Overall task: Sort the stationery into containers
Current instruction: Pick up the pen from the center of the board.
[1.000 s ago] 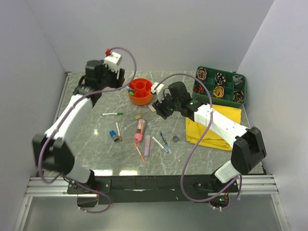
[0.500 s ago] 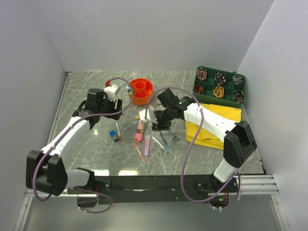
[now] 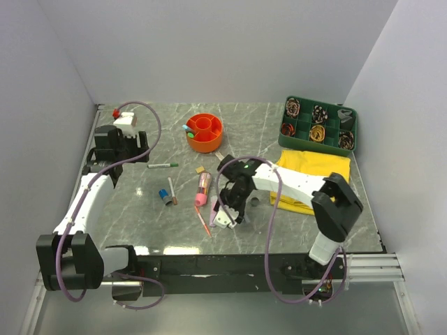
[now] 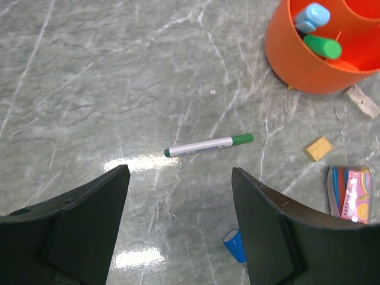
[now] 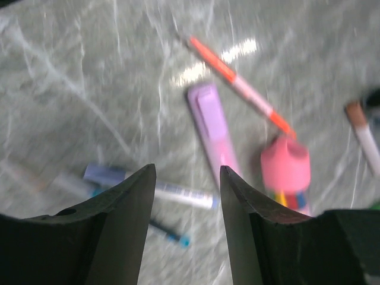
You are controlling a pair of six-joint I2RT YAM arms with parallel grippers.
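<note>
Left tool [image 4: 178, 178], right tool [image 5: 186, 178]: parted, empty

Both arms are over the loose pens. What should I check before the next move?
1. left fingers open, empty: ok.
2. green marker lying free just ahead of them: ok.
3. right fingers open, empty: ok.
4. their target, purple highlighter or blue-capped pen: cannot tell.
5. room around the highlighter: not ok; pink tube and orange pen lie close.
6. orange organiser upright, not full: ok.
</note>
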